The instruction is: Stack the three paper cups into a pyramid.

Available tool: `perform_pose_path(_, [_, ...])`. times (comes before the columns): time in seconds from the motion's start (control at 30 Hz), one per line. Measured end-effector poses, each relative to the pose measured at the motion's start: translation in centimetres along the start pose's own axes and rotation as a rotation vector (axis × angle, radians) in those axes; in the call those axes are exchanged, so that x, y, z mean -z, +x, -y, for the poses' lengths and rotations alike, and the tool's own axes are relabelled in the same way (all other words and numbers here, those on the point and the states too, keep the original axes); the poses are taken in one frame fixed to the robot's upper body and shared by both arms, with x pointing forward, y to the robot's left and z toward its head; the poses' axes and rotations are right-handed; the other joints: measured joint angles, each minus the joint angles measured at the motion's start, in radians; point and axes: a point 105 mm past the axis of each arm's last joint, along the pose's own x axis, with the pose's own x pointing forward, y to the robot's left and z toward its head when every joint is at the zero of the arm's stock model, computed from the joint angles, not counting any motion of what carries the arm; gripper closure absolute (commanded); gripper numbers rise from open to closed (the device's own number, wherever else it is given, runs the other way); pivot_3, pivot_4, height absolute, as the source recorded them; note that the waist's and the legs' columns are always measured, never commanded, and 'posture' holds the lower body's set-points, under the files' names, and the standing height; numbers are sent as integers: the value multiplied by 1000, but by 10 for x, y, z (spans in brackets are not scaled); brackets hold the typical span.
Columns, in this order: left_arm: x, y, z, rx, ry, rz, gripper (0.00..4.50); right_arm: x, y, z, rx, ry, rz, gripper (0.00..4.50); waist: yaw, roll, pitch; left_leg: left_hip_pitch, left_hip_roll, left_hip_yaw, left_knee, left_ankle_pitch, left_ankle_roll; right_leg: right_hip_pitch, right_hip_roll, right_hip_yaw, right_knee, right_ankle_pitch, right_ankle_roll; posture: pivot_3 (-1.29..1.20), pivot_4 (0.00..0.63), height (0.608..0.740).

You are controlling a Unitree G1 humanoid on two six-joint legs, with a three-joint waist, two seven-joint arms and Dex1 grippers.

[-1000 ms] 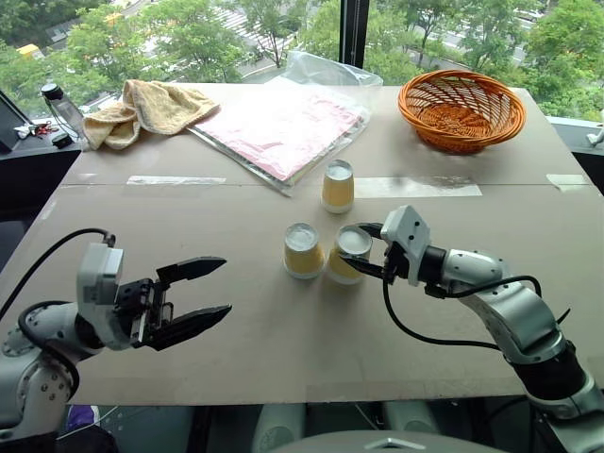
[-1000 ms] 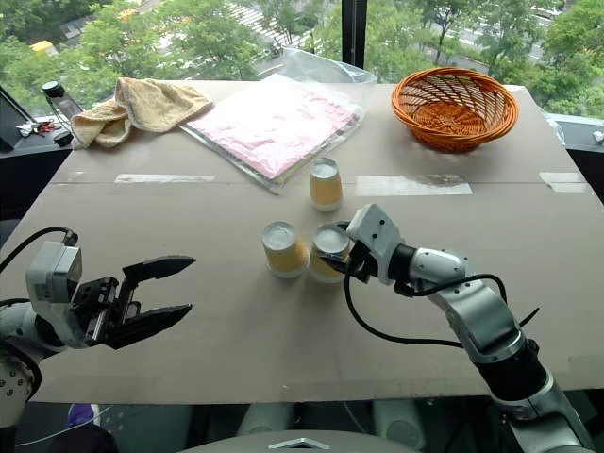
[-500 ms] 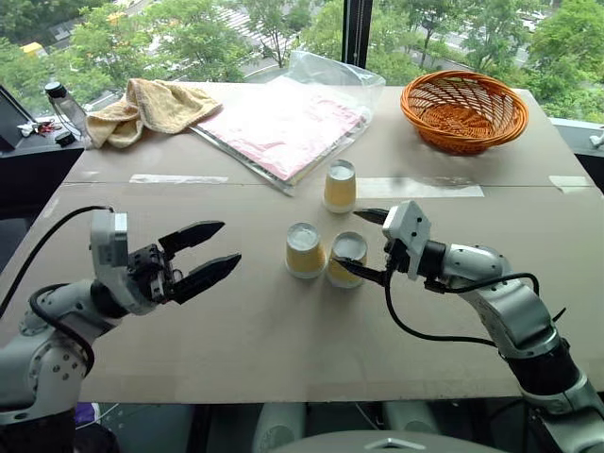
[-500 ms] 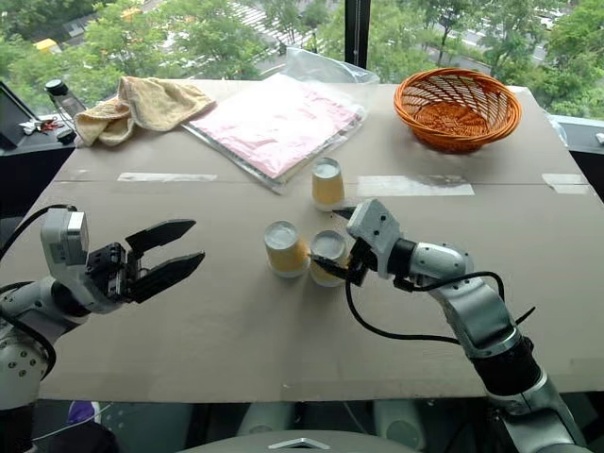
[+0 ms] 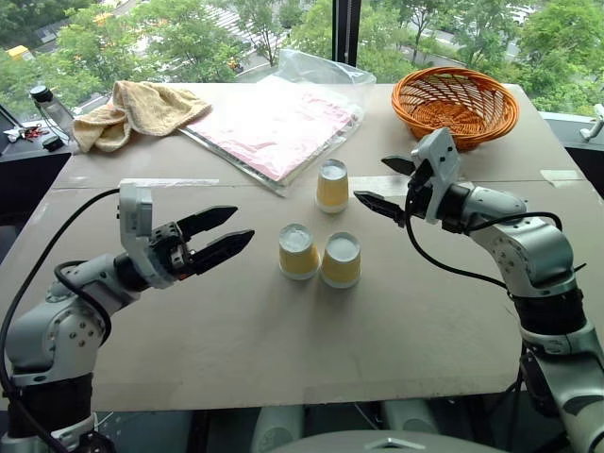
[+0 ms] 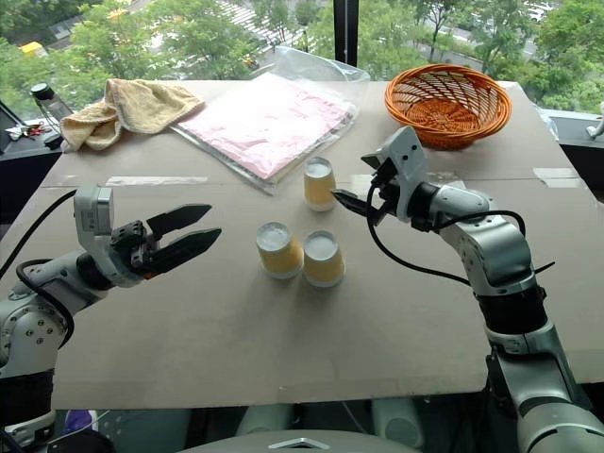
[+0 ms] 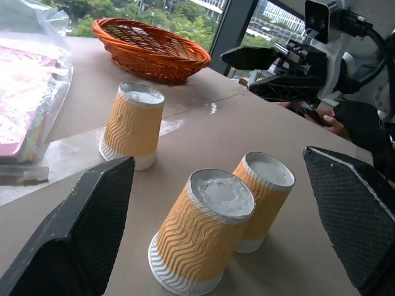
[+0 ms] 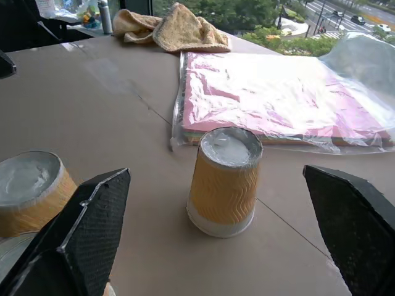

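Paper cups, three: mustard ribbed sides, white rims, all inverted on brown board table (image 5: 283, 349). Pair (image 5: 319, 257) touched mid-table; third cup (image 5: 332, 185) stood apart beyond. Left gripper (image 5: 219, 238) and right gripper (image 5: 385, 185) gaped wide, empty. Windows behind showed trees.

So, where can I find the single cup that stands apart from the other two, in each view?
Left eye view: the lone cup stands upside down at the centre, beyond the pair.
Right eye view: same cup, left of the right gripper.
Left wrist view: at the left, in front of the orange basket.
Right wrist view: central, before the pink packet.
Shared landmark: the pink packet.
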Motion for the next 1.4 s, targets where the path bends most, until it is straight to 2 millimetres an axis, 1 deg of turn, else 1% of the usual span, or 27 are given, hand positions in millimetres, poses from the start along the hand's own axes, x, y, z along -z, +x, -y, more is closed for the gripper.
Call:
perform_pose_path(0.07, [0, -5, 4, 25, -4, -7, 0, 4, 20, 3, -28, 17, -13, 82, 1, 0, 0, 0, 0, 1, -1, 0, 0, -2, 0, 1, 0, 0, 0, 0, 150, 740])
perform_pose_path(0.13, [3, -16, 9, 41, -8, -35, 0, 4, 43, 7, -64, 19, -22, 82, 0, 0, 1, -1, 0, 3, -3, 0, 0, -4, 0, 3, 1, 0, 0, 0, 150, 740])
perform_pose_path(0.23, [9, -29, 11, 28, -22, -43, 0, 3, 58, 14, -77, 2, -31, 82, 5, 0, 1, -2, 0, 4, -4, 0, 0, -4, 0, 3, -1, 0, 0, 0, 150, 740])
perform_pose_path(0.37, [12, -44, 14, 1, -18, -45, 0, 9, 76, 12, -101, 13, -56, 82, 5, -1, 3, -2, 0, 4, -6, 0, 0, -4, -1, 3, -1, 0, 0, 0, 150, 740])
perform_pose_path(0.4, [13, -47, 17, -2, -15, -48, 0, 15, 81, 11, -110, 27, -72, 82, 4, 0, 3, -1, 0, 4, -6, 0, 0, -4, -1, 3, -1, 0, 0, 0, 150, 740])
perform_pose_path(0.53, [17, -51, 21, 2, -11, -48, 0, 29, 89, 9, -113, 50, -108, 82, 3, 0, 3, -1, 0, 4, -5, 0, 0, -4, -1, 3, 0, 0, 0, 0, 150, 740])
perform_pose_path(0.57, [17, -52, 22, 2, -6, -46, 0, 32, 90, 9, -109, 54, -115, 604, 3, 0, 3, -1, 0, 4, -5, 0, 0, -4, -1, 3, 0, 0, 0, 0, 150, 740])
perform_pose_path(0.63, [18, -54, 23, -2, -2, -43, 0, 35, 89, 12, -100, 52, -119, 1442, 3, 0, 3, -1, 0, 4, -5, 0, 0, -4, -1, 3, 1, 0, 0, 0, 150, 740])
perform_pose_path(0.67, [18, -56, 23, -5, -1, -42, 0, 35, 89, 14, -95, 53, -112, 1949, 3, 0, 3, -1, 0, 4, -5, 0, 0, -4, -1, 3, 1, 0, 0, 0, 150, 740])
perform_pose_path(0.7, [19, -56, 24, -5, 0, -41, 0, 35, 88, 15, -92, 52, -103, 2297, 3, 0, 3, -1, 0, 4, -5, 0, 0, -4, -1, 3, 1, 0, 0, 0, 150, 740])
perform_pose_path(0.8, [20, -57, 24, -13, 29, -23, 0, 28, 85, 17, -102, 39, -67, 2297, 3, 1, 4, -1, 0, 4, -6, 0, 0, -4, -1, 3, 0, 0, 0, 0, 150, 740])
perform_pose_path(0.9, [19, -54, 23, -37, 101, 61, 0, 5, 73, 30, -105, -8, -2, 2297, 5, 2, 5, -1, 0, 4, -5, 0, -1, -4, -1, 3, 0, 0, 0, 0, 150, 740])
perform_pose_path(1.0, [15, -52, 26, -5, 138, 106, 0, -7, 67, 31, -125, -29, 26, 2297, 7, 3, 5, -1, 0, 4, -5, 0, -1, -4, -1, 3, 0, 0, 0, 0, 150, 740])
perform_pose_path(1.03, [17, -55, 31, 42, 152, 124, 0, -38, 48, 29, -176, -66, 89, 2297, 5, 2, 5, -1, 0, 4, -5, 0, 0, -4, -1, 3, 0, 0, 0, 0, 150, 740])
perform_pose_path(1.07, [17, -60, 31, 64, 139, 131, 0, -55, 29, 20, -240, -62, 112, 2297, 6, 3, 6, -3, 0, 3, -5, 0, 0, -7, -1, 2, 1, 0, 0, 0, 150, 740])
perform_pose_path(1.1, [21, -67, 28, 57, 113, 123, 0, -70, 17, 11, -284, -69, 128, 2297, 6, 5, 7, -4, 0, 3, -5, 0, 0, -8, -1, 3, 1, 0, 0, 0, 150, 740])
perform_pose_path(1.13, [26, -75, 25, 64, 86, 116, 0, -85, 0, -6, -338, -70, 131, 2297, 6, 5, 7, -5, 0, 3, -6, 0, 0, -9, -1, 3, 1, 0, 0, 0, 150, 740])
perform_pose_path(1.17, [32, -82, 23, 57, 61, 109, 0, -97, -11, -26, -396, -91, 138, 2297, 2, 4, 7, -5, 1, 4, -6, 0, 0, -10, 0, 3, 1, 0, 0, 0, 150, 740])
perform_pose_path(1.2, [34, -84, 22, 54, 52, 106, 0, -100, -14, -33, -418, -99, 137, 2297, -1, 4, 7, -5, 1, 4, -6, 0, 0, -10, 0, 3, 2, 0, -1, 0, 150, 740])
perform_pose_path(1.27, [40, -91, 18, 49, 34, 104, 0, -101, -23, -59, -466, -109, 121, 2297, 0, 2, 6, -5, 1, 3, -6, 0, 0, -10, 0, 2, 3, -1, -1, 0, 150, 740])
perform_pose_path(1.3, [43, -95, 16, 39, 25, 104, 0, -96, -25, -73, -503, -105, 101, 2297, 0, 2, 5, -5, 1, 3, -5, 0, 0, -10, 0, 2, 3, -1, -1, 0, 150, 740])
perform_pose_path(1.4, [43, -95, 13, 49, 29, 101, 0, -77, -22, -94, -513, -128, 29, 2297, 7, 0, 4, -6, 1, 3, -2, 0, 0, -10, 0, 3, 3, -1, -1, 0, 150, 740])
